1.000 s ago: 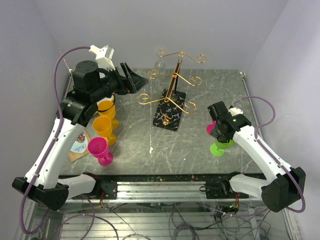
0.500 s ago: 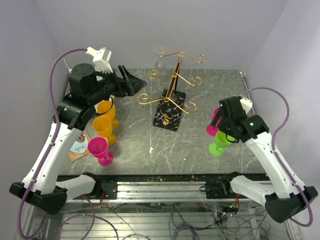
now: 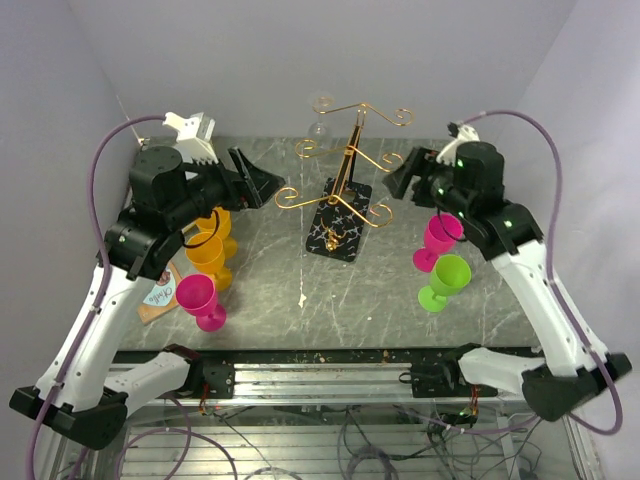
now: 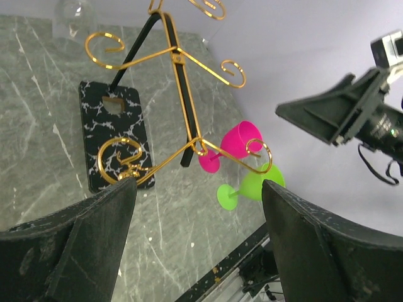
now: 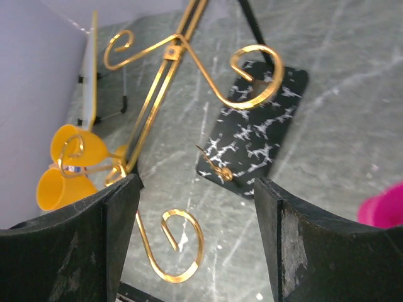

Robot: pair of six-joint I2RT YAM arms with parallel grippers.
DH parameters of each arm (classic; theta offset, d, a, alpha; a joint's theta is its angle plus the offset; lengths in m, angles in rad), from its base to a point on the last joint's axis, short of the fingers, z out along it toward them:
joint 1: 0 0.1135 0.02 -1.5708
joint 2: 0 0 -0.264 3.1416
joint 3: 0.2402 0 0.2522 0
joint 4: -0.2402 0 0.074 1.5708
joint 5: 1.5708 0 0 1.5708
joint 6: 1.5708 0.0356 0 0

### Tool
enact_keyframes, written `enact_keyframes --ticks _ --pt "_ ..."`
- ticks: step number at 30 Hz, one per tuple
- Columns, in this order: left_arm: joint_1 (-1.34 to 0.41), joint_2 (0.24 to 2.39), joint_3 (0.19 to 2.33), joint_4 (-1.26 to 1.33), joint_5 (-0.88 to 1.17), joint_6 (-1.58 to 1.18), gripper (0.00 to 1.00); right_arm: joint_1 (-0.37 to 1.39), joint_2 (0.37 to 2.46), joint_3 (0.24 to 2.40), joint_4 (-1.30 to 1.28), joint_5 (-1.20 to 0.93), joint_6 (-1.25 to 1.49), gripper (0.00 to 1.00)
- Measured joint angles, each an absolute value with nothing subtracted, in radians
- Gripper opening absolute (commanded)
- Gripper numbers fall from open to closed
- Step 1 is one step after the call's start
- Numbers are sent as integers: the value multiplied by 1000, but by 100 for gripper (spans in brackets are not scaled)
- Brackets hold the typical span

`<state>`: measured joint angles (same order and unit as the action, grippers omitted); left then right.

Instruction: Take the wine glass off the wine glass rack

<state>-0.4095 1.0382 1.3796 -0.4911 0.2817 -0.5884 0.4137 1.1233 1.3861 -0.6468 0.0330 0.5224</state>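
Wine glass (image 3: 320, 116) hangs on the far-left hook of the wine glass rack (image 3: 347, 165). The rack stands mid tabletop (image 3: 270, 290), toward the far side. Left gripper (image 3: 260, 172) is spread open and empty, just left of the rack. Right gripper (image 3: 403, 175) is likewise open and empty, just right. Neither touches rack or glass.

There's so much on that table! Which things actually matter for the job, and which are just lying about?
For the job: wine glass rack; clear wine glass hanging on its far side.
Just lying about: yellow goblets; left pink goblet; right pink goblet; green goblet; small card.
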Motion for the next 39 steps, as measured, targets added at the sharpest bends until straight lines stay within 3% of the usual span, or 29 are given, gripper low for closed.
enact_keyframes --ticks 10,19,39 --pt "-409 970 1271 -499 237 -622 91 561 1385 1501 -531 -35 567 74" --pt "-409 934 1228 -499 210 -646 89 607 1541 1592 -544 52 633 73" --pt "-409 982 1254 -500 177 -639 90 639 1635 1645 -577 159 676 33"
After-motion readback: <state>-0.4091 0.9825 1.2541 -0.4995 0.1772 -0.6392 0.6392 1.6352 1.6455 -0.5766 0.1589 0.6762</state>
